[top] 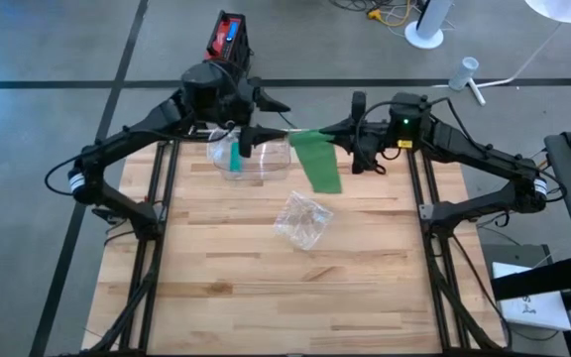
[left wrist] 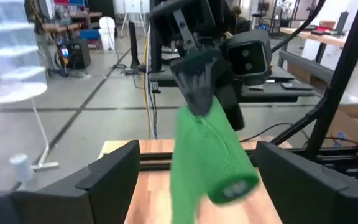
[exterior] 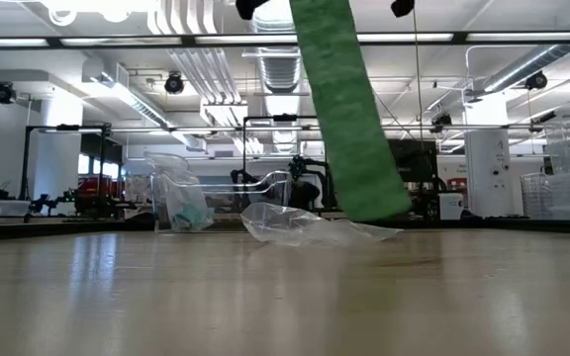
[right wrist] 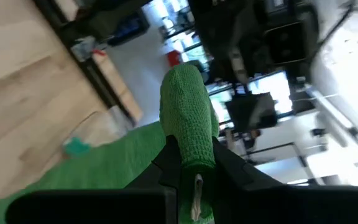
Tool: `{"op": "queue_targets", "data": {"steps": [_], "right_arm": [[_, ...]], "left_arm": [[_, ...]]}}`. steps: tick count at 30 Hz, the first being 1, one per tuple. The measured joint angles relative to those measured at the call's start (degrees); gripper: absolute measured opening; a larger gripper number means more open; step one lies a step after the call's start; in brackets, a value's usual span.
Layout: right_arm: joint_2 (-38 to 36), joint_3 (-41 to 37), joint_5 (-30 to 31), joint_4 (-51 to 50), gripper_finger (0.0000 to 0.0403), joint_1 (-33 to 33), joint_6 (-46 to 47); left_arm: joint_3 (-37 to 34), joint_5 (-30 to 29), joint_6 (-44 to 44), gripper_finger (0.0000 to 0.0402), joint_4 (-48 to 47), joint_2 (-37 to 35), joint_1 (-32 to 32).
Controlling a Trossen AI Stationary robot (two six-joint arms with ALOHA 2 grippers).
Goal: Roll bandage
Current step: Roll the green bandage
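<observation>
Right gripper (top: 350,131) pinches the rolled end of the green bandage (top: 315,159), its two dark fingers (right wrist: 173,163) pressed together on the cloth at the far middle of the table (top: 226,297). From the right wrist view the roll stands up between those fingers as a tight cylinder of coarse, ribbed weave, with the loose length spreading away below it.

Facing it from the left, the left gripper (top: 266,134) has its fingers (left wrist: 114,174) spread wide, one on each side of the roll and apart from it (no contact shows in the left wrist view). That view looks along the roll's end, where the wound layers form a round face, and the free strip drops down from it toward the wood.

In the high view the unrolled part hangs as a green band slanting from the grippers toward the near right. In the low view it hangs as a long strip with a straight lower end, and whether that end touches the tabletop cannot be told.

A clear plastic container (top: 251,157) with a small teal item inside sits just left of the strip, under the left gripper. A crumpled clear plastic wrapper (top: 302,218) lies nearer, close to the strip's lower end.
</observation>
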Motion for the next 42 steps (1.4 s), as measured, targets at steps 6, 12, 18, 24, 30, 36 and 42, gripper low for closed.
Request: {"op": "queue_targets", "data": {"steps": [6, 12, 18, 24, 30, 36, 42], "right_arm": [[-0.4, 0.0, 0.0, -4.0, 0.0037, 0.4, 1.6], [-1.8, 1.8, -5.3, -6.5, 0.0037, 1.2, 5.3], [-1.0, 6.5, -8.4, -6.1, 0.0037, 0.8, 16.9], [1.2, 10.8, -8.0, -4.5, 0.0037, -2.3, 35.2], [2.9, 13.6, -7.9, -4.5, 0.0037, -3.6, 52.8], [3.5, 14.2, -7.0, -12.0, 0.0037, -4.4, 63.1], [3.9, 14.2, -5.1, -15.4, 0.0041, -5.0, 66.0]], "left_arm": [[0.2, 0.3, 6.0, 0.0294, 2.1, 3.7, -0.4], [0.1, 0.4, 14.9, 0.0264, 2.3, 4.5, -0.3], [-0.7, 5.7, 20.4, 0.0225, 3.4, 4.6, -0.4], [-3.9, 6.7, 18.4, 0.0200, 9.4, 4.7, -1.0], [-4.0, 2.3, 16.9, 0.0216, 8.5, 4.4, -0.3], [-4.0, -5.0, 23.3, 0.0243, 4.8, 1.3, 1.0], [-4.0, -5.8, 32.2, 0.0252, 5.0, -1.9, -2.1]]}}
